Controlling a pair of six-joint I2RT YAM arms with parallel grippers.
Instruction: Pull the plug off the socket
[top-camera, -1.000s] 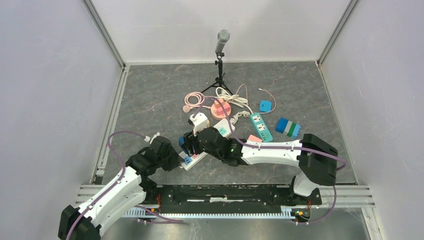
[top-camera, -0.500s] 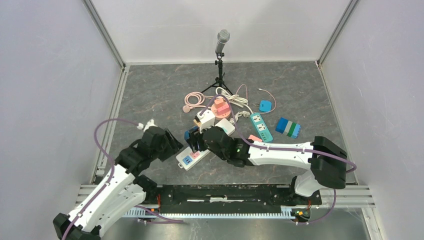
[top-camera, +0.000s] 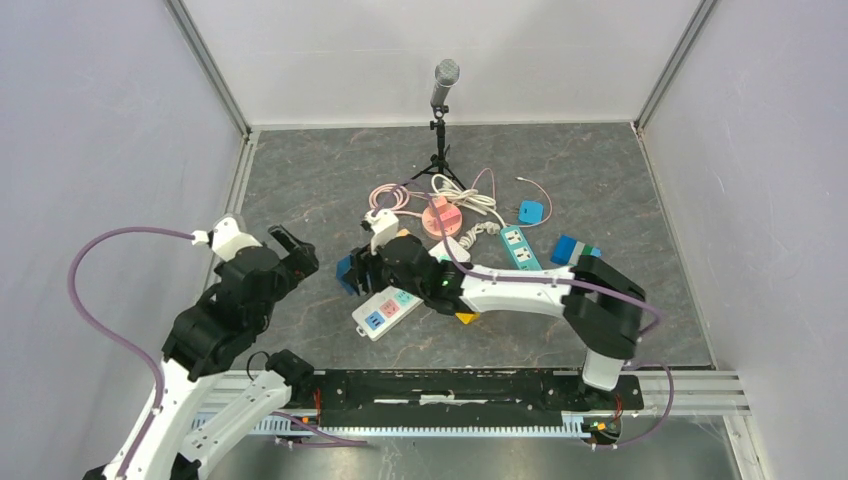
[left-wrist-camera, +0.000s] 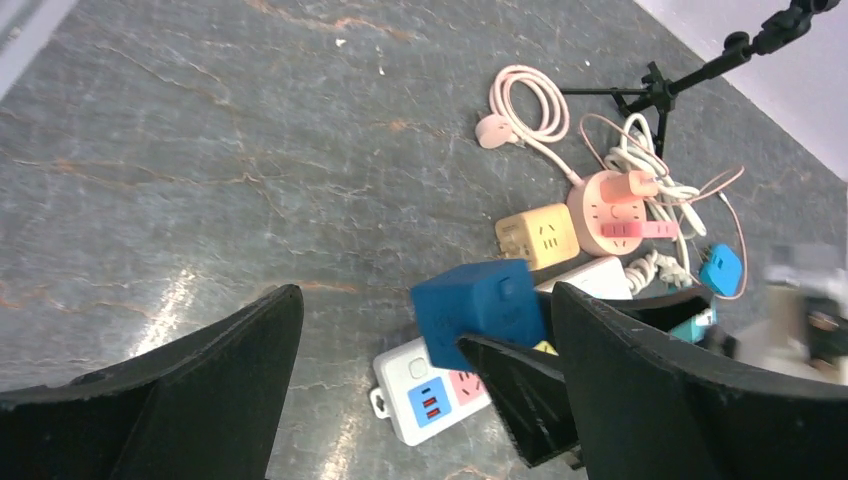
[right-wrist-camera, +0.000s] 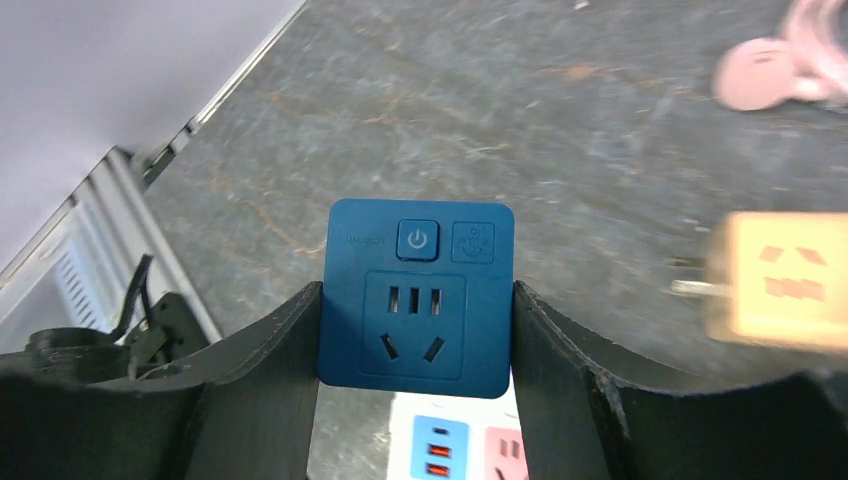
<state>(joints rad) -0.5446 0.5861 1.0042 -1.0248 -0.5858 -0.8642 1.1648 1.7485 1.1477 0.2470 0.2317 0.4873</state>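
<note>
A dark blue cube plug (right-wrist-camera: 415, 300) hangs between the fingers of my right gripper (right-wrist-camera: 416, 295), which is shut on its two sides. It is up in the air, apart from the white power strip socket (top-camera: 385, 312) on the grey floor just below it. In the top view the plug (top-camera: 347, 272) is left of the strip's near end. My left gripper (top-camera: 290, 250) is raised to the left of both, open and holding nothing. Through its wide jaws I see the plug (left-wrist-camera: 478, 308) and the strip (left-wrist-camera: 425, 385).
Behind the strip lie a yellow cube adapter (left-wrist-camera: 537, 236), a pink round socket (top-camera: 441, 215) with white cable, a teal power strip (top-camera: 521, 252), a coiled pink cable (top-camera: 385, 197) and a blue-green block (top-camera: 575, 252). A microphone stand (top-camera: 441, 100) is at the back.
My left gripper has let go of the white strip's near end, opened wide and drawn back up to the left. My right gripper has carried the blue plug off the strip, leftward.
</note>
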